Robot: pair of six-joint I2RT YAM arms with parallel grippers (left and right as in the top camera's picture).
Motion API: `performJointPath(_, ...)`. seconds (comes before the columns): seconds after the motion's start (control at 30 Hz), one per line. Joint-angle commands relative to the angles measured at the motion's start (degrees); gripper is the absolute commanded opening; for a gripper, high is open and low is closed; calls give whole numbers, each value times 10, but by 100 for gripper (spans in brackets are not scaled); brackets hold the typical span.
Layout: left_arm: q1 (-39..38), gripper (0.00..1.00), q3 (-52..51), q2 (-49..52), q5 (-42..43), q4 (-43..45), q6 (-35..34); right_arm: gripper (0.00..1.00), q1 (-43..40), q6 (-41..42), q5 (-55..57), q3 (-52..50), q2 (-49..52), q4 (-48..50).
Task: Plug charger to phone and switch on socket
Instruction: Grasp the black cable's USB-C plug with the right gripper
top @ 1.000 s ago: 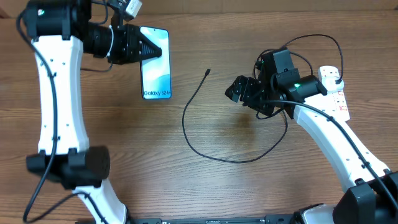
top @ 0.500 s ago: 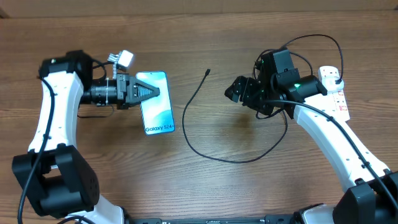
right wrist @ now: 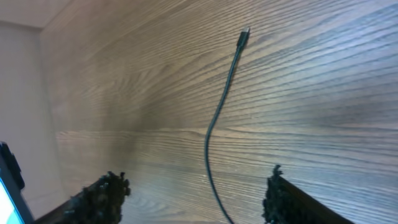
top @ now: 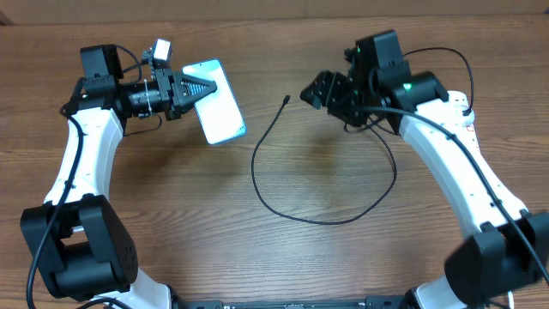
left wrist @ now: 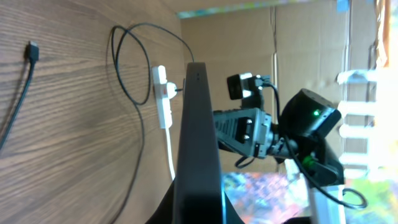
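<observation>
Left gripper (top: 206, 88): clenched on the slim, dark-framed smartphone with the lit light-blue screen (top: 227, 116), pinching it near one end, well left of the cable's small connector tip (top: 286, 99).
Phone: held at a slant above the brown wooden table (top: 171, 215); the left wrist view sees it edge-on, so it looks lifted rather than lying flat.
Charger: the long, thin black cable (top: 255, 163) lies loose on the wood. From the connector tip it runs down and loops away to the right.
Right gripper (top: 310, 93): just right of the connector tip, jaws spread and holding nothing. In its wrist view the cable passes between the two dark fingers (right wrist: 102, 194), down on the wood.
Socket: the white elongated power strip (left wrist: 163, 99) sits far right of the connector tip, mostly hidden under the right arm from overhead.
Risk, phone: a pinch near one end may let it pivot or slip when the plug pushes in.
Risk, cable: closing too far behind the connector tip would leave the tip free to droop and miss the port.
Risk, socket: the right arm could drag the loop across the strip.
</observation>
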Motion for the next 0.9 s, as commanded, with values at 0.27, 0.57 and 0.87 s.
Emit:
performJointPath(0.27, -5, 4, 5, -22, -11, 14, -114, 59, 2, 84, -70, 118, 180, 64)
performJointPath(0.57, -5, 4, 5, -22, -31, 6, -114, 49, 11, 116, -32, 118, 273, 160)
performJointPath(0.87, -5, 4, 5, -22, -38, 6, -114, 38, 30, 123, -6, 115, 312, 174)
